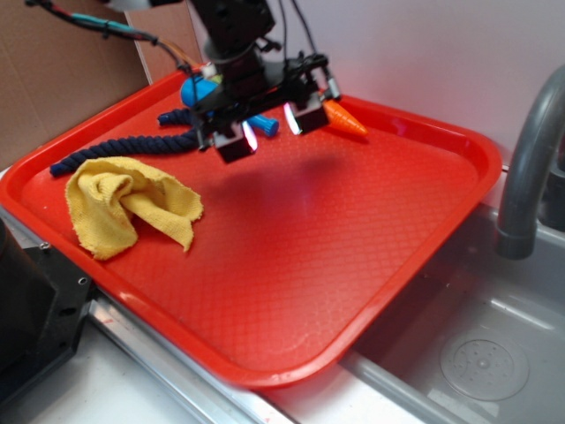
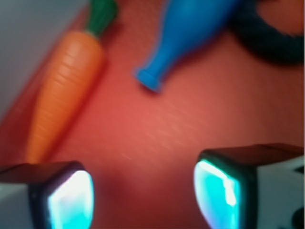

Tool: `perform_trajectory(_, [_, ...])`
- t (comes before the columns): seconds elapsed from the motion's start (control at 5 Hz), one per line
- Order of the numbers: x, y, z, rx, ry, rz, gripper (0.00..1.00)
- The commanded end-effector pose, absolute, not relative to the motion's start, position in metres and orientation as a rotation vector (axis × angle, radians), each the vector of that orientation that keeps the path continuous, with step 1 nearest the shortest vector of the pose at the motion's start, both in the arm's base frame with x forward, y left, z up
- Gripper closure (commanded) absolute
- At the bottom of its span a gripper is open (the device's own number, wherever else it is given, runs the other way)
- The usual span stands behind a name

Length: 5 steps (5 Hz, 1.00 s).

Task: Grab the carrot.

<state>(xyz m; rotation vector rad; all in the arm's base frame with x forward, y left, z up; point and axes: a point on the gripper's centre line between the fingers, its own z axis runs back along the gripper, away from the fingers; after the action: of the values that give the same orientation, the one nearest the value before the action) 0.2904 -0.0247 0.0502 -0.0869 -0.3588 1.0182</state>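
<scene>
Hovering above the far part of the red tray, the gripper has its fingers spread wide with only bare tray between them, so the grab is judged not yet made. The carrot lies on the tray close to the far rim, just beside one finger in the exterior view and seemingly not touching it; in the wrist view the carrot runs diagonally outside the gap, its green stem pointing away from the camera and its tip near the lit pad of one finger. What is left, by this reading, is to shift sideways until the carrot sits between the fingers, lower, and close on it. Counting what sits on the surface: one carrot, one blue bottle-shaped toy next to it, one dark blue rope, one crumpled yellow cloth, and one tray. A grey faucet stands at the sink beside the tray.
</scene>
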Motion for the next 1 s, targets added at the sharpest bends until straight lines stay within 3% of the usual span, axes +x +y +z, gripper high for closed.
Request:
perform_trajectory(0.0, [0.329, -0.017, 0.073, -0.064, -0.401, 0.998, 0.0])
perform_trajectory(0.4, [0.351, -0.01, 0.058, 0.008, -0.368, 0.987, 0.0])
perform_trajectory(0.8, [0.356, 0.003, 0.046, 0.05, -0.36, 1.004, 0.0])
